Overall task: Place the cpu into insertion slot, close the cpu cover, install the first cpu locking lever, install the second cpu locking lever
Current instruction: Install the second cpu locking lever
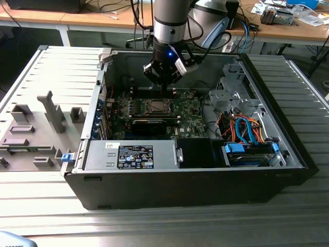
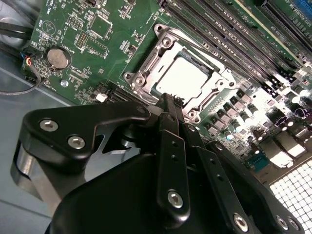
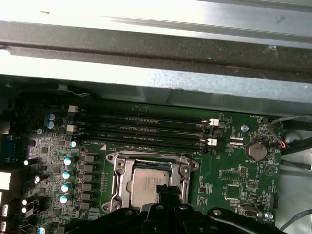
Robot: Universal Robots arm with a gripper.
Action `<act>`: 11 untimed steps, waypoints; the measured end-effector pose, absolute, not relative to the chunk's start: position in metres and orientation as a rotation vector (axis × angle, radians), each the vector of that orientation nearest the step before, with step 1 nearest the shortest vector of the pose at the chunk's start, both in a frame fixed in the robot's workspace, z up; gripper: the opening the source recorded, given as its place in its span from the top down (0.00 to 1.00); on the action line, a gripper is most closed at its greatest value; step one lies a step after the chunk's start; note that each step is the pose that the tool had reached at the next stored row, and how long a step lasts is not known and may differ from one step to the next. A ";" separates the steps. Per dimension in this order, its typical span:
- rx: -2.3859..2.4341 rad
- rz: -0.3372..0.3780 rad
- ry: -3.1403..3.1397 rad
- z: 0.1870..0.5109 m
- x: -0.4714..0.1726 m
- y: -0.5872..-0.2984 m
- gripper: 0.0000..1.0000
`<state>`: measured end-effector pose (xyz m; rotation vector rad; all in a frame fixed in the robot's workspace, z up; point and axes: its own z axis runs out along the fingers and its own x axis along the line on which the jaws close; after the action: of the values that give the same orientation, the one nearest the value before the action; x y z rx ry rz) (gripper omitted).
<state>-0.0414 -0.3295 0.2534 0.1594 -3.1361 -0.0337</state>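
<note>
Sitting in the insertion slot (image 2: 146,85) (cover (image 2: 214,92) closed): cpu (image 2: 183,78).

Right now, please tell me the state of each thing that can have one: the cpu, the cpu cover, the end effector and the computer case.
cpu: seated flat in the insertion slot, metal top up.
cpu cover: lowered around the cpu, top visible through its opening.
end effector: fingers together, holding nothing, tips at the socket's edge.
computer case: lying on its side, side panel off, inside exposed.

Silver-grey cpu (image 2: 183,78), green motherboard (image 2: 78,63)
</note>
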 end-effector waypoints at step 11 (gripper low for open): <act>0.159 -0.034 -3.136 0.253 -0.041 -0.334 0.89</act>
<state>-0.0414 -0.3342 0.2533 0.1594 -3.1361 -0.0338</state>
